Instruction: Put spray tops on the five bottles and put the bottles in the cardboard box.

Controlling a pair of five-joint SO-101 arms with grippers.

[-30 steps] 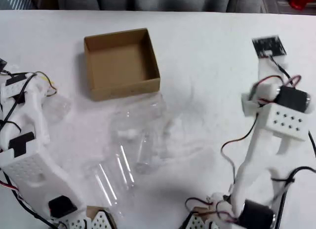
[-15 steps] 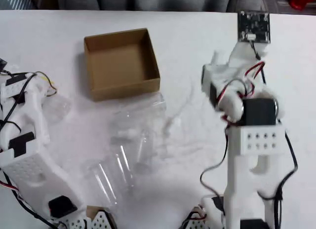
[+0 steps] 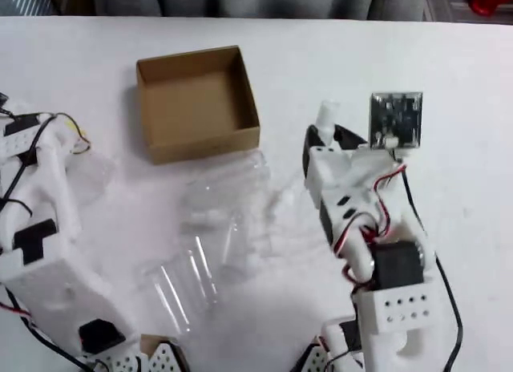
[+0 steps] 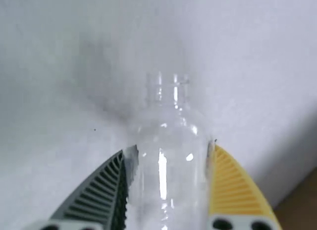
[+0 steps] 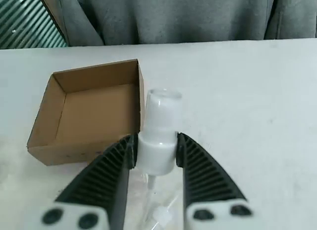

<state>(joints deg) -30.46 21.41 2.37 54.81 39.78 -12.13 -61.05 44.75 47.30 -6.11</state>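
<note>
Though seemingly upright, sprayer [image 5: 159,133] in claw [image 5: 155,140]

No text, label or number can be read. The box [image 5: 74,151] has a row of faint marks on its outer wall, too small to make out, and the board [image 3: 395,118] on an arm's wrist shows only tiny unreadable specks. The bottle [image 4: 168,150] is plain clear plastic and the spray top [image 5: 159,136] plain white.
</note>
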